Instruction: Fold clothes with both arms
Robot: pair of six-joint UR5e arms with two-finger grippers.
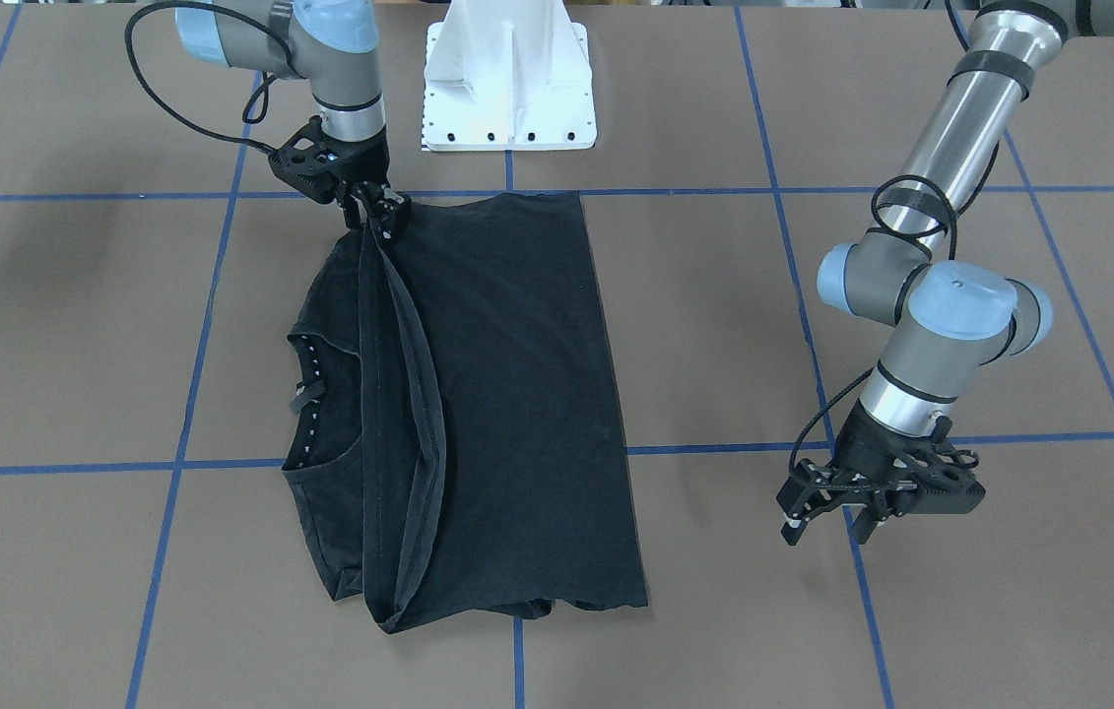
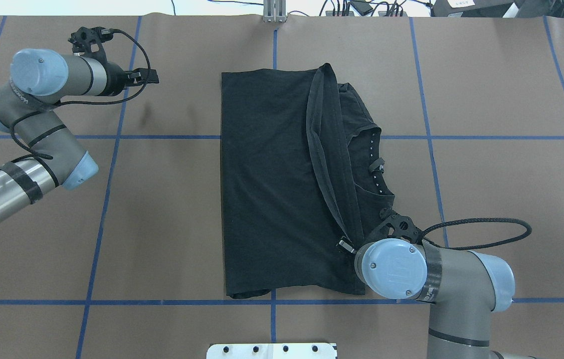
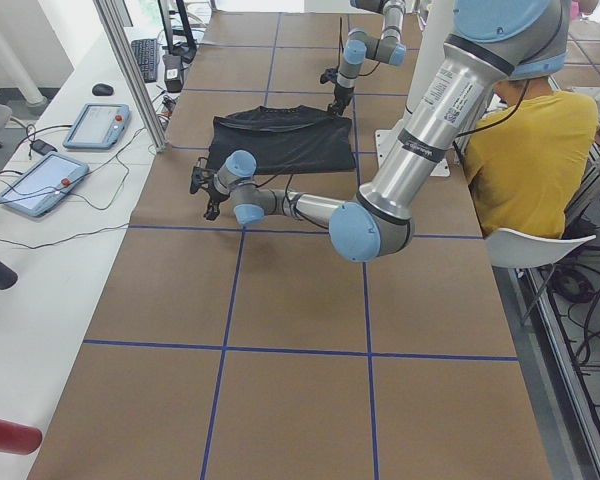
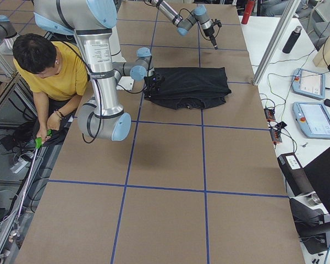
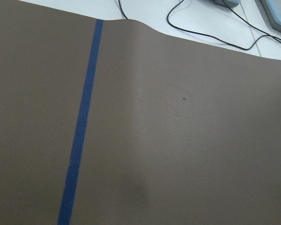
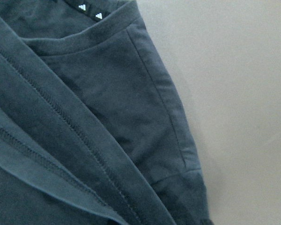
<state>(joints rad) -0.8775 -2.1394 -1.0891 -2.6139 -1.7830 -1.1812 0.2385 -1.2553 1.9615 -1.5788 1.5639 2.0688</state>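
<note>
The T-shirt (image 1: 517, 394) lies folded, hem corner between right pincer's open fingers.

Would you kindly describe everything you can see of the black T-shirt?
The black T-shirt, soft knit by its look, lies folded into a long rectangle on the brown table. Its collar, with tiny white marks inside, shows at one side. A stitched hem band lies doubled across it, one end between the right gripper's open fingers.
</note>
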